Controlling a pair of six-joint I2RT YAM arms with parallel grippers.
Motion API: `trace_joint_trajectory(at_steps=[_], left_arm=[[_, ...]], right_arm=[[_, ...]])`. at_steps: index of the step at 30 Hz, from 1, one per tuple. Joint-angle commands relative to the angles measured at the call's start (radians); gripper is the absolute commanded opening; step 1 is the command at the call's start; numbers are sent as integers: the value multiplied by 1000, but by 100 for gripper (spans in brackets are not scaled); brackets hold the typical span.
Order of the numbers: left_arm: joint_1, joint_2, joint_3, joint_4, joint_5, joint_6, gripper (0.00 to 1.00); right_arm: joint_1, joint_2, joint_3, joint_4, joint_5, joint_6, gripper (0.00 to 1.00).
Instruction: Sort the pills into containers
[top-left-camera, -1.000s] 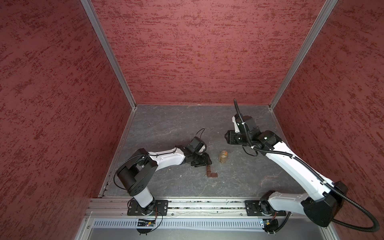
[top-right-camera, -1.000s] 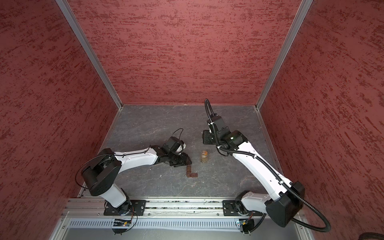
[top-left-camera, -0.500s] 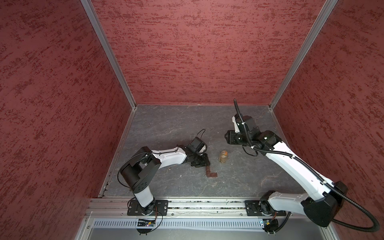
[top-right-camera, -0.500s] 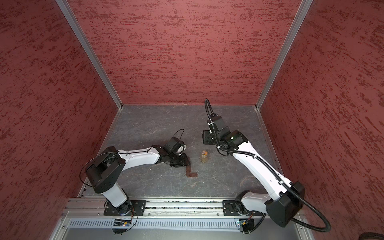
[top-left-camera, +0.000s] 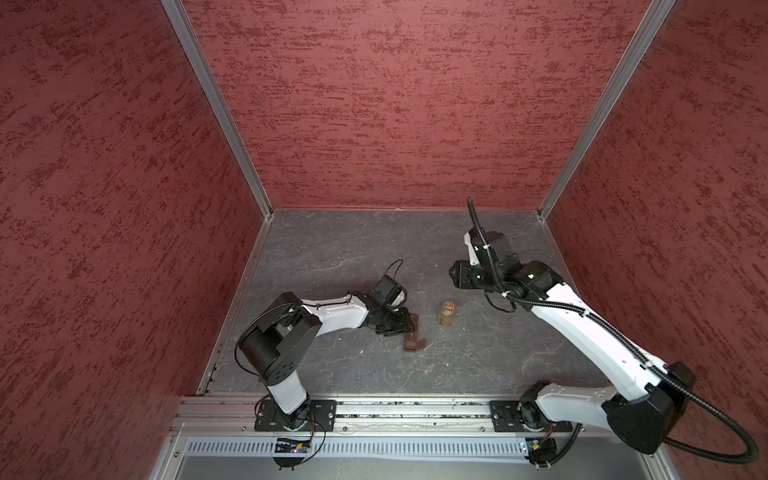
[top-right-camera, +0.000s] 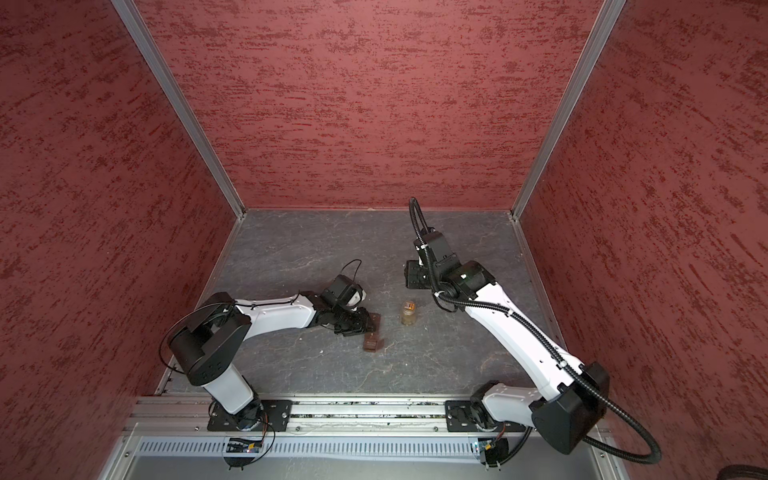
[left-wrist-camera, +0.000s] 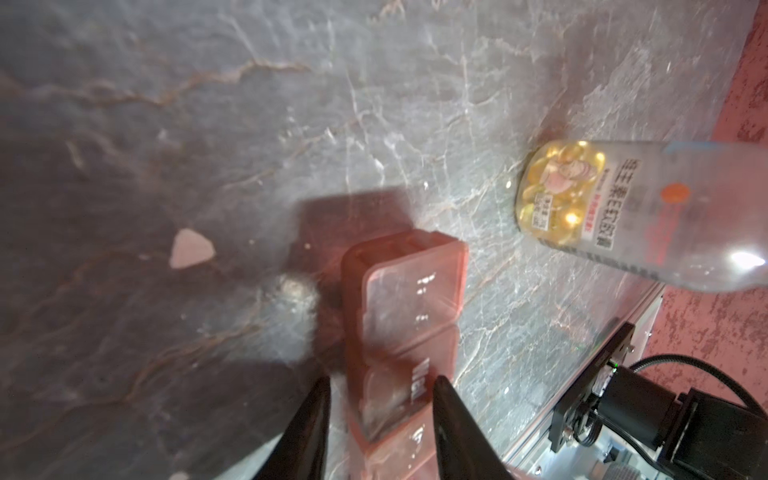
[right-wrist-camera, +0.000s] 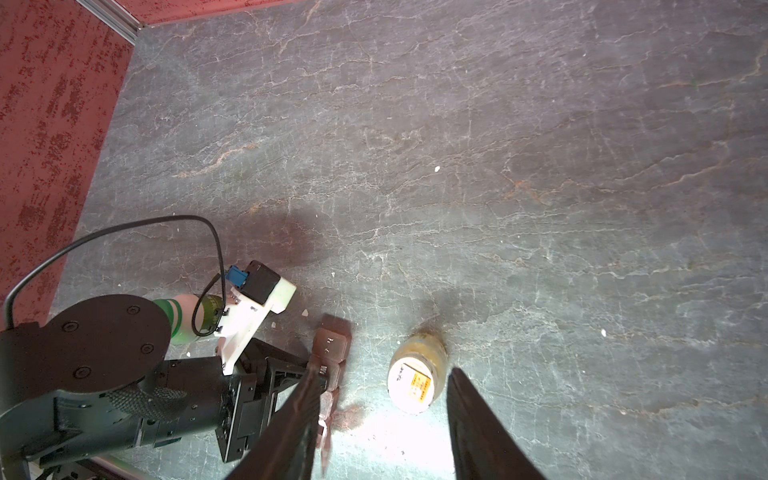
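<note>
Left wrist view is giving us the best seat: the containers, one narrow reddish-brown strip of lidded cells, are resting on the table just beside the clear bottle, not touching it. The pills, glossy yellow ones, are sitting heaped in the bottom of that bottle. None is showing in any cell, and the lids in sight are looking closed, except one standing open at the strip's front end.

Moving outward, the left gripper is straddling the strip, one black finger down each long side, reaching in from the side away from the bottle. Whether those fingers are pinching the plastic or only framing it, I cannot tell; the margin is too fine. My read is that it is steadying the strip for filling. To do that well it should be squeezing gently across the narrow width, since thin walls like these will probably flex or skate under a hard pinch. It should also be holding the strip down rather than dragging it toward the bottle, which looks tall and easy to topple.

Right wrist view is showing the right gripper hanging above the bottle, jaws apart and carrying nothing. It looks lined up to come down around the bottle's body. A white green-capped bottle is sitting beyond the strip from the clear bottle, behind the left wrist. A pale chip is lying farther out.
</note>
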Motion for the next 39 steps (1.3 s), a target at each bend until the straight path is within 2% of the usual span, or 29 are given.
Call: trace_joint_trajectory(at_steps=[1,4,7,12,19,21,23,28,34,39], left_arm=[[2,-5,-12,-16,-16,14,43],[1,-18,-7,-20,-17,15,46],[-2,-51,4,-31,-18,19,54],[-4,-185,47,-75,-56,38,67],[54,-414,109,-199,-189,108,70],[99,-495,109,-226,-235,129,71],[166,-586,102,-259,-291,141,73],[348,-779,84,-357,-390,157,77],[560,-976,6,-431,-413,115,81],[697,-1061,-48,-475,-368,94,82]], right_arm=[[-7,8,6,12,-3,4,51],[-8,10,9,11,-3,4,51],[-7,11,13,11,-4,6,51],[-8,11,34,5,-9,15,51],[0,75,131,-61,-32,70,51],[29,108,147,-47,-69,97,51],[101,178,204,-56,-79,117,52],[306,446,489,-196,-20,115,59],[450,721,796,-339,-5,119,67],[504,909,1020,-452,-27,148,74]])
